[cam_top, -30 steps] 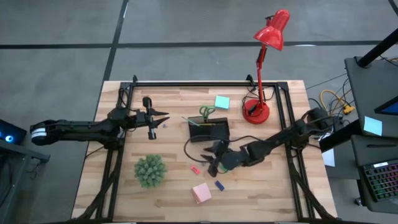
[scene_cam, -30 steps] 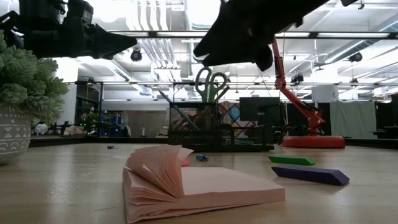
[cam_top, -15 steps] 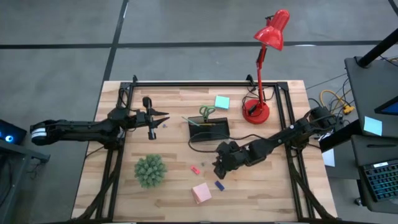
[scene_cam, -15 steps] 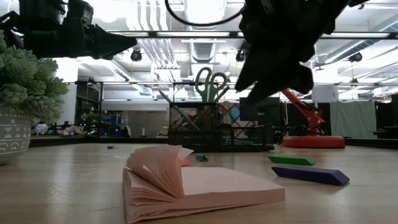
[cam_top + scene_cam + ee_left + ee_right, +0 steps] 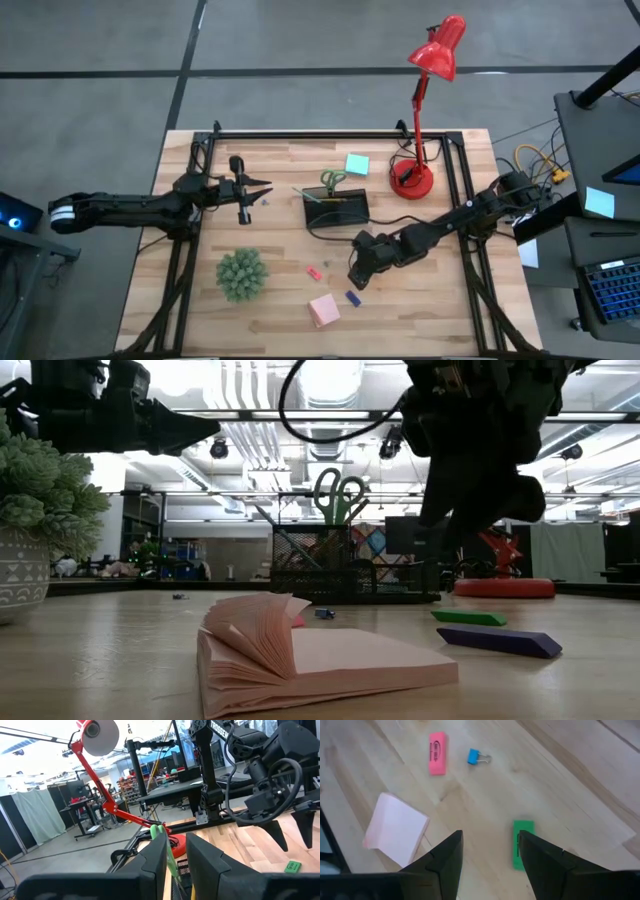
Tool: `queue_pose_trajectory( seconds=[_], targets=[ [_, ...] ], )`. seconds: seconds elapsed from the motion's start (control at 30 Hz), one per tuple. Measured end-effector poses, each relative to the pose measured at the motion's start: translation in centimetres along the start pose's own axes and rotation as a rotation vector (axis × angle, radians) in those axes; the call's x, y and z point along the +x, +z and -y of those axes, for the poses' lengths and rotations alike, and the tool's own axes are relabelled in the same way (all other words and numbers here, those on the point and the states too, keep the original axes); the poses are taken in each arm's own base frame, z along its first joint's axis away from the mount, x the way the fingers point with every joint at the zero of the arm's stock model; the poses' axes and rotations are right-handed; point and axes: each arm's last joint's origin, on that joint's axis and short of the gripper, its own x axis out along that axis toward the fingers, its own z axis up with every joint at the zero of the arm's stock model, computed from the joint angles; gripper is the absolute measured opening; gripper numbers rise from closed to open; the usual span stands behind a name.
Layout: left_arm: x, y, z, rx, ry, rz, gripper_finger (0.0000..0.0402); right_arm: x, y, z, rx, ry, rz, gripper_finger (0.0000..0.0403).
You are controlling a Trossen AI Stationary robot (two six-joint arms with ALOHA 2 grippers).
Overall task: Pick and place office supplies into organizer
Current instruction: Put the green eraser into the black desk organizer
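while the right gripper (image 5: 352,281) hangs low over the table with its fingers spread apart and nothing between them, a green eraser (image 5: 523,844) lies on the wood just beneath the gap. a pink eraser (image 5: 437,753) and a small blue binder clip (image 5: 476,756) lie a little beyond it, a pink sticky-note pad (image 5: 323,310) sits toward the table's front edge, and a blue eraser (image 5: 352,297) rests just beside the gripper. behind these stands the black organizer (image 5: 336,208), with green-handled scissors (image 5: 332,180) upright in it and a yellow pencil (image 5: 330,198) across it. a teal sticky-note pad (image 5: 356,164) lies beyond it, near the red lamp (image 5: 426,110). a spiky green plant (image 5: 242,273) stands well to the left. the left gripper (image 5: 262,190) waits apart at the back left, fingers nearly together, holding nothing.
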Motion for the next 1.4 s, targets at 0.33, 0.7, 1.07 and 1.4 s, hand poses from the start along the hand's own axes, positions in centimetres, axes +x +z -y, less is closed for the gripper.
queue_pose_trajectory(
  seconds=[0.33, 0.7, 1.07, 1.4],
  targets=[
    [0.0, 0.0, 0.0, 0.001, 0.001, 0.002, 0.0059, 0.2, 0.7, -1.7, -0.032, -0.115, -0.094, 0.0183],
    [0.0, 0.1, 0.0, 0.001, 0.001, 0.004, 0.0059, 1.2, 2.0, -4.4, -0.053, -0.245, -0.166, 0.0183],
    [0.0, 0.1, 0.0, 0.001, 0.001, 0.004, 0.0059, 4.0, 1.2, -4.1, -0.111, -0.397, -0.321, 0.0183],
    [0.0, 0.1, 0.0, 0.001, 0.001, 0.004, 0.0059, 4.3, 1.6, -3.9, -0.151, -0.404, -0.322, 0.0183]
  ],
)
